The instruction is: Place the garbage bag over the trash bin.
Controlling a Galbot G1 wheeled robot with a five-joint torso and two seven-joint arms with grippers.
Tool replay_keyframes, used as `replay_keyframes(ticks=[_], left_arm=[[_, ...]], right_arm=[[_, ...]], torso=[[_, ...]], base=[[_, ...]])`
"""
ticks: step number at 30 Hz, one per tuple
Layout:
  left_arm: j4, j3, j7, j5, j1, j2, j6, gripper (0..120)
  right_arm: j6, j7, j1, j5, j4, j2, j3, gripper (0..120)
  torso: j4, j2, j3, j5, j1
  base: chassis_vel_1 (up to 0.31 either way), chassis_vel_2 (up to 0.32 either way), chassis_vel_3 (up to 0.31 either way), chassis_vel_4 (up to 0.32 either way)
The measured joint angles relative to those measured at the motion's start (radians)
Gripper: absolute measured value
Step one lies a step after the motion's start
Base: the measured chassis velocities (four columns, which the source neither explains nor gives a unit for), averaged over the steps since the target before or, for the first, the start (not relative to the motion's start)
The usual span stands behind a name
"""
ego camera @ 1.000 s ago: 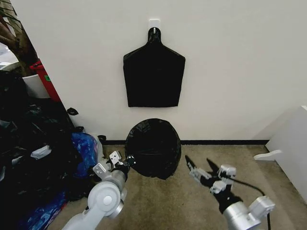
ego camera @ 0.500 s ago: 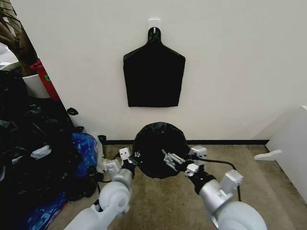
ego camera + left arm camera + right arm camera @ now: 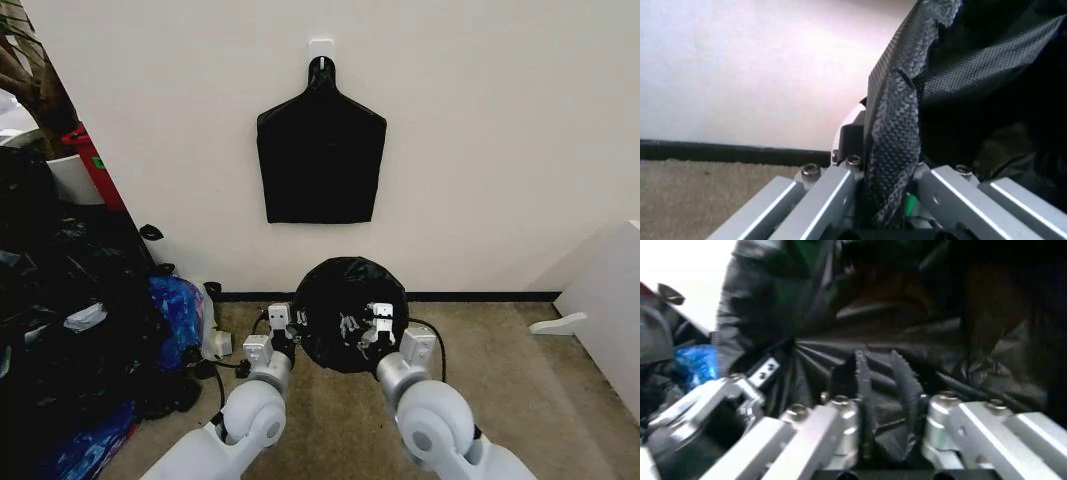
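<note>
The garbage bag is a glossy black, wrinkly dome standing on the floor against the wall; the trash bin is hidden under it. My left gripper is at the bag's left edge, its dark textured fingers pressed together on the plastic. My right gripper is against the front of the bag, a little right of the left one. In the right wrist view its two ribbed fingers stand close together still closing, with the bag not yet pinched between them.
A flat black bundle hangs from a wall hook above the bag. A heap of black bags and a blue bag crowd the left. White furniture stands at the right, with bare carpet between.
My right arm swung in from the right, and its gripper went from open to nearly closed at the bag's front. The bag and my left gripper shifted to the right.
</note>
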Motion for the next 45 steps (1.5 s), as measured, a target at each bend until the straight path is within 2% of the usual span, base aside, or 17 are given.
replay_keyframes(ticks=[2,12,33,45], left_arm=[[0.001,0.000,0.013,0.030,0.004,0.000,-0.012,0],[-0.002,0.004,0.032,0.078,0.013,-0.005,-0.036,0],[-0.063,-0.002,0.055,0.119,0.059,0.007,-0.053,0],[-0.031,-0.017,0.059,0.126,0.050,-0.010,-0.064,0]], right_arm=[[0.014,0.065,0.024,0.032,-0.010,0.012,-0.024,0],[0.078,0.197,0.096,0.049,-0.103,0.095,-0.071,0],[0.135,0.266,0.156,0.030,-0.295,0.181,-0.032,0],[0.134,0.293,0.124,0.050,-0.197,0.148,-0.050,0]], torso=[[0.0000,0.000,0.000,0.0000,0.000],[0.0001,0.000,0.000,0.0000,0.000],[0.0000,0.000,0.000,0.0000,0.000],[-0.0001,0.000,0.000,0.0000,0.000]], base=[[0.000,0.000,0.000,0.000],[0.000,0.000,0.000,0.000],[0.000,0.000,0.000,0.000],[0.000,0.000,0.000,0.000]])
